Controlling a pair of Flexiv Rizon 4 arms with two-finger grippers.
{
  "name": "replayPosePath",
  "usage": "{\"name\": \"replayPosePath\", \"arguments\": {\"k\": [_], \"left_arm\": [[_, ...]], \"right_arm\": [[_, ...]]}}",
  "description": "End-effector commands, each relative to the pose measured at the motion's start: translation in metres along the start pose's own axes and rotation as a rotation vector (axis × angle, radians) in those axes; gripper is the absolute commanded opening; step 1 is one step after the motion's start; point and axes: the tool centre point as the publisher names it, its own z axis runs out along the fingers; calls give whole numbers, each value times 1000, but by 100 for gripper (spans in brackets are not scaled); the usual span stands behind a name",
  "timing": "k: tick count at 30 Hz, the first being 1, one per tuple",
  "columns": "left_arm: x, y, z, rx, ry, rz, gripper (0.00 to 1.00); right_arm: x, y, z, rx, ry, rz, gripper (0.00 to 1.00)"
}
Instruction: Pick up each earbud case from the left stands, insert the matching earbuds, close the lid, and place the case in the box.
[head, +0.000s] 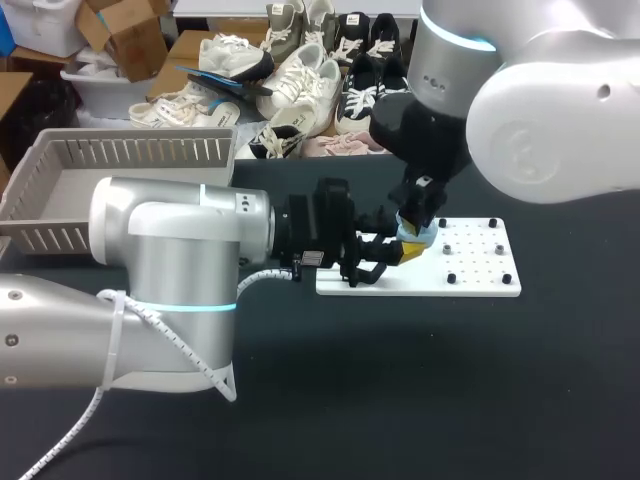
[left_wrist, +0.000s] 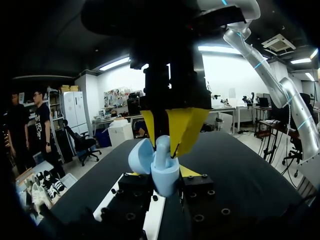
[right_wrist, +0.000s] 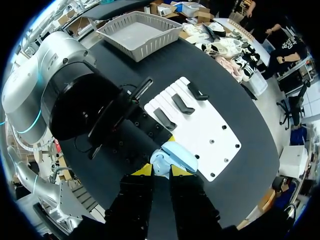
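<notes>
On your black table (head: 480, 400), the grey box (head: 130, 150) sits well to the left of the white stand board (head: 480, 262), and both grippers meet over that board. Your left gripper (head: 385, 258) is clamped on the pale blue earbud case (left_wrist: 164, 176), whose lid is open. Your right gripper (head: 418, 228) hangs directly above it, its yellow tips pinching a pale blue earbud (left_wrist: 162, 146) at the case's mouth.

Robotics lab: L arm (head: 170, 250), R arm (head: 540, 120) at black bench (head: 450, 400), white fixture plate (head: 480, 275), grey basket (head: 130, 150).
</notes>
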Motion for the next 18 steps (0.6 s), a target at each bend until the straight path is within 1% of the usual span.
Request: {"name": "replayPosePath", "arguments": {"k": [1, 6, 12, 16, 18], "left_arm": [[-1, -3, 2, -20, -3, 2, 0], [-1, -3, 2, -20, -3, 2, 0], [-1, -3, 2, -20, -3, 2, 0], [-1, -3, 2, -20, -3, 2, 0], [-1, -3, 2, -20, -3, 2, 0]], "right_arm": [[-1, 1, 1, 4, 5, 5, 12], [-2, 2, 1, 2, 3, 6, 19], [-2, 2, 1, 2, 4, 7, 24], [-1, 3, 0, 3, 3, 5, 26], [-1, 3, 0, 5, 2, 4, 25]]}}
